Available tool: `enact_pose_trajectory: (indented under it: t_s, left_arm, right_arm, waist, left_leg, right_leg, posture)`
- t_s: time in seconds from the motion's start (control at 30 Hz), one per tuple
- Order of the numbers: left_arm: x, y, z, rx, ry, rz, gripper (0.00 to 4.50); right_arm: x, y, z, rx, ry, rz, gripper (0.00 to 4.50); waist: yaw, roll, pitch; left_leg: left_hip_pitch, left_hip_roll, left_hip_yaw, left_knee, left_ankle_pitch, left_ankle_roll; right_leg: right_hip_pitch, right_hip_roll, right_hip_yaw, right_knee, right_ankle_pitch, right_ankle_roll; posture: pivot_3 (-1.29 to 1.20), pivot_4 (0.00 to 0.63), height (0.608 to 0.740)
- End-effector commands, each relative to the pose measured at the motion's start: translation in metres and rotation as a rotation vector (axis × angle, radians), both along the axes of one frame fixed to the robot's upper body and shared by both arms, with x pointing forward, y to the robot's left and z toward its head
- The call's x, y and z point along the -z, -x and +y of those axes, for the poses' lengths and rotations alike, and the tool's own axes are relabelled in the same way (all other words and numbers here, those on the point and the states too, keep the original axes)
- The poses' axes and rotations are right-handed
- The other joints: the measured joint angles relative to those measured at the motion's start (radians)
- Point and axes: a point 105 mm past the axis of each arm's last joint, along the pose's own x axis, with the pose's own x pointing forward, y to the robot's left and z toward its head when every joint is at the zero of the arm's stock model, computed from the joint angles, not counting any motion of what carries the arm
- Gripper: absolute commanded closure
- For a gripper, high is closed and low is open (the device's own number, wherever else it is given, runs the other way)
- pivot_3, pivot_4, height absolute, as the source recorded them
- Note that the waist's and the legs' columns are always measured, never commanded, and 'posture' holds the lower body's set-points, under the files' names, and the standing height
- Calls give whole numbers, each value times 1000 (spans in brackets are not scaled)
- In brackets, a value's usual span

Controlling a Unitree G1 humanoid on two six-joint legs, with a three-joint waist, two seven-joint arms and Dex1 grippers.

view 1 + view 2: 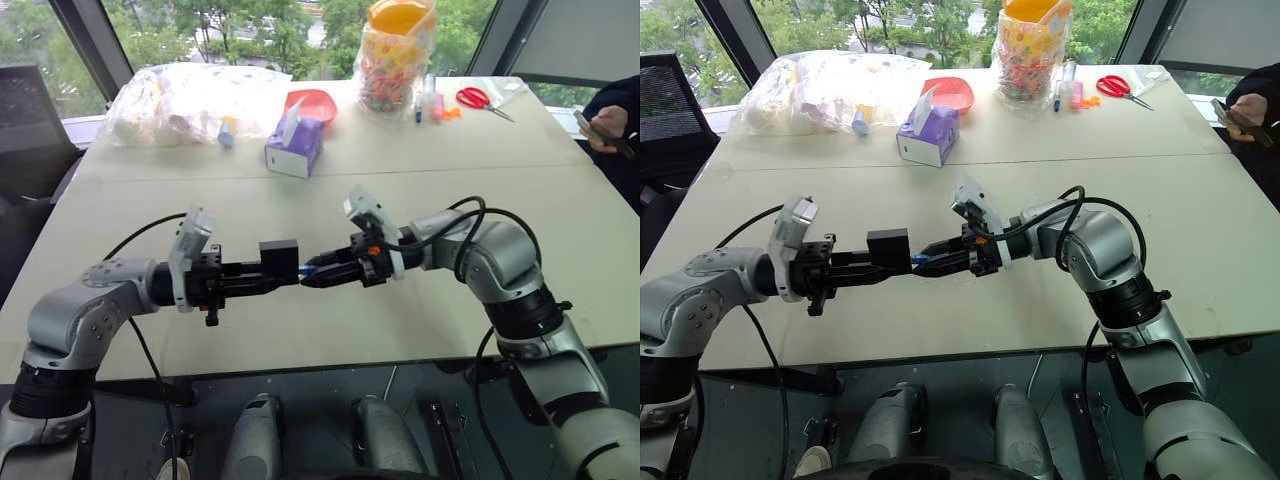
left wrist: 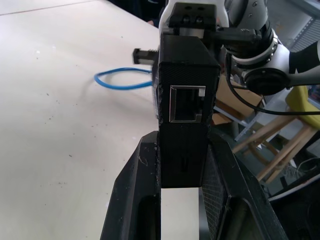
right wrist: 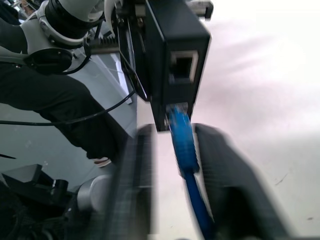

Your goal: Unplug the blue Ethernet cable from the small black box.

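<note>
My left gripper [image 1: 280, 272] is shut on the small black box [image 1: 278, 257] and holds it above the table's front part. One empty socket on the box [image 2: 187, 104] faces the left wrist camera. The blue Ethernet cable [image 3: 182, 140] ends in a blue plug that meets the box's lower socket [image 3: 172, 112]. My right gripper [image 1: 312, 272] faces the box from the right. Its fingers [image 3: 142, 165] stand on either side of the plug, with a gap showing beside it. The rest of the cable [image 2: 120, 82] loops over the table behind.
A purple tissue box [image 1: 295, 145], a red bowl [image 1: 312, 102], plastic bags [image 1: 190, 100], a jar of sweets [image 1: 395, 50] and scissors [image 1: 480, 98] stand at the table's far side. A person's hand holding a phone [image 1: 605, 125] is at the far right.
</note>
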Motion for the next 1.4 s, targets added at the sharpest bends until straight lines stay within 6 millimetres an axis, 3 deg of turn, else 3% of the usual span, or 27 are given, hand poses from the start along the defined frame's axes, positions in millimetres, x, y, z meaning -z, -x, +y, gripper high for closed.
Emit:
enact_pose_trajectory:
  t_s: [0.03, 0.4, 0.5, 0.57, 0.6, 1.4]
  left_arm:
    - [-9, 3, -6, 23, 3, -36, 4002]
    - [-7, 6, -10, 23, 5, -35, 4002]
    - [-4, 6, -9, 19, 5, -34, 4002]
    - [-2, 8, -7, 19, 3, -32, 4002]
    - [-1, 8, -6, 19, 2, -30, 4002]
    - [13, 15, 10, 8, -21, -15, 4002]
  right_arm:
    - [-13, 5, 2, -32, -21, -44, 2295]
    - [-18, 4, -1, -23, -37, 17, 2295]
    - [-18, 3, -2, -20, -33, 15, 3041]
    - [-19, 2, -3, -16, -30, 12, 4070]
    - [-19, 1, -3, -15, -29, 11, 4126]
    - [-19, -7, -16, 14, 4, 28, 4126]
  waist:
    - [0, 0, 0]
    - [0, 0, 0]
    - [0, 0, 0]
    - [1, 0, 0]
    - [0, 0, 0]
    - [0, 0, 0]
  left_leg:
    - [0, 0, 0, 0, 0, 0]
    - [0, 0, 0, 0, 0, 0]
    - [0, 0, 0, 0, 0, 0]
    - [0, 0, 0, 0, 0, 0]
    - [0, 0, 0, 0, 0, 0]
    - [-1, 0, 0, -1, 0, 0]
  right_leg:
    - [0, 0, 0, 0, 0, 0]
    - [0, 0, 0, 0, 0, 0]
    - [0, 0, 0, 0, 0, 0]
    - [0, 0, 0, 0, 0, 0]
    - [0, 0, 0, 0, 0, 0]
    - [-1, -1, 0, 0, 0, 0]
  posture:
    - [0, 150, 735]
    - [0, 150, 735]
    - [0, 150, 735]
    - [0, 150, 735]
    - [0, 150, 735]
    - [0, 150, 735]
